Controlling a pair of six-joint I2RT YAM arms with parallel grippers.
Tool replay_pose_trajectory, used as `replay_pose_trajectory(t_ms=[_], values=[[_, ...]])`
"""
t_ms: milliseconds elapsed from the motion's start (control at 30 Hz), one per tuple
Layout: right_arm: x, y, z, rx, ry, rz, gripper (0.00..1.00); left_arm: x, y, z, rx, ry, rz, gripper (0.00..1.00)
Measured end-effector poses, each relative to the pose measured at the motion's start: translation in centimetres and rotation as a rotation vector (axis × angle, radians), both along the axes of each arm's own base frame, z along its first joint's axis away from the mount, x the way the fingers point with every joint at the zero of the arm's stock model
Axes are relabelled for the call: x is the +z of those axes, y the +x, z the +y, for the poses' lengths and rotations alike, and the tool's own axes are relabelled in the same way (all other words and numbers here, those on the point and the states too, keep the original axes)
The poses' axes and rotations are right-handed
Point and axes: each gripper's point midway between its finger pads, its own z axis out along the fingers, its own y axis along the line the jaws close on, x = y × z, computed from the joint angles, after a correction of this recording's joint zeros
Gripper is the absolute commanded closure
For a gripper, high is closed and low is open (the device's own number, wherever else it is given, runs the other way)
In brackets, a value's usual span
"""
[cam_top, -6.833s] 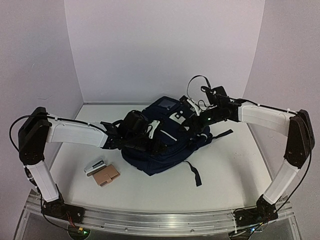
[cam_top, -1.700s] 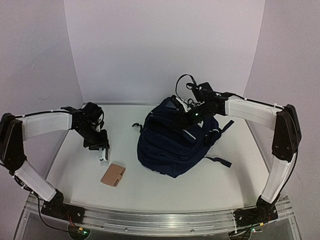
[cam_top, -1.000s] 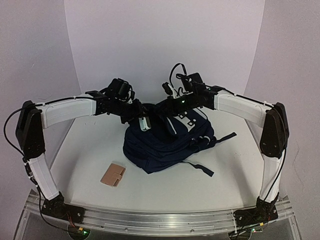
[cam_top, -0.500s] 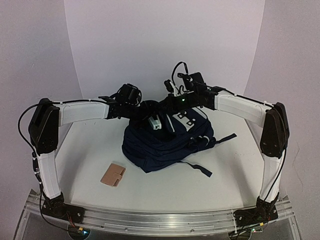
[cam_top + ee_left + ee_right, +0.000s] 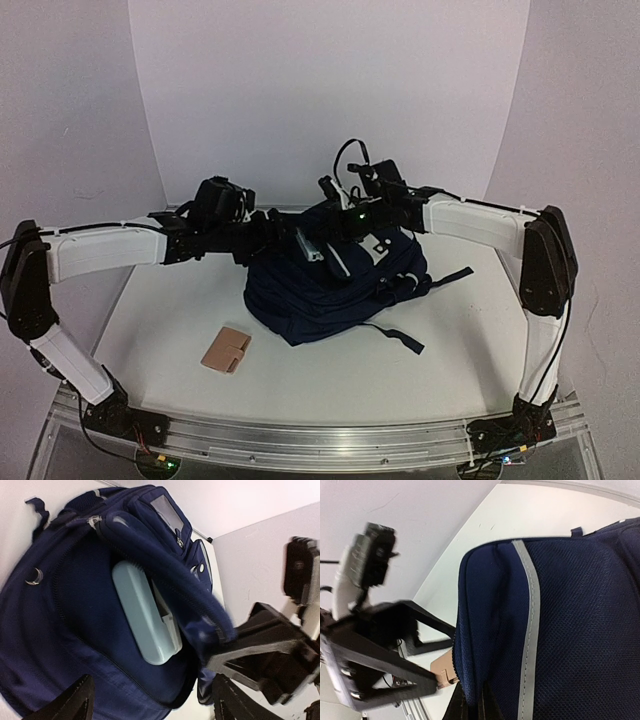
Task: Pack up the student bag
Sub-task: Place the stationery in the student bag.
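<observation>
Near edge, 6 o'clock: both arm bases on the rail [image 5: 320,435]. White table [image 5: 470,350] beyond it.

A tan wallet [image 5: 225,350] lies flat on the table at 7 o'clock from the bag [image 5: 330,295], well apart from it. Neither arm touches it.

The bag sits mid-table, slumped, with its top end toward 12 o'clock. Black straps [image 5: 448,275] trail out at 3 and 5 o'clock. The mouth at the top is open.

A pale blue case [image 5: 142,612] lies in that mouth against the dark lining. Both rounded ends show.

One arm reaches in from 9 o'clock. Its left claw [image 5: 152,690] hangs just short of the case, fingers spread wide. Nothing sits between them and they are clear of the case.

The other arm comes in from 3 o'clock, over the bag's top. The right claw [image 5: 471,702] is pinched tight on the fabric rim of the mouth, holding that edge up.

Far end of the bag, 12 o'clock: a pale patch [image 5: 167,510] faces up.
</observation>
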Motion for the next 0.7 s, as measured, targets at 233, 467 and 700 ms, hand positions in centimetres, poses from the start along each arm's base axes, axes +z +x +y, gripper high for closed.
replay_pose_trajectory(t_ms=[233, 467, 700], values=[[-4.1, -2.7, 0.6, 0.072, -0.075, -0.008, 1.00, 3.4, 3.2, 7.8, 0.127, 0.031, -0.075, 0.00], [-5.0, -2.6, -1.4, 0.094, -0.172, -0.098, 1.00, 1.6, 4.2, 9.5, 0.066, 0.083, -0.038, 0.01], [-3.6, 0.2, -9.2, 0.047, -0.286, -0.151, 1.00, -0.5, 4.1, 6.8, -0.111, 0.036, -0.010, 0.16]])
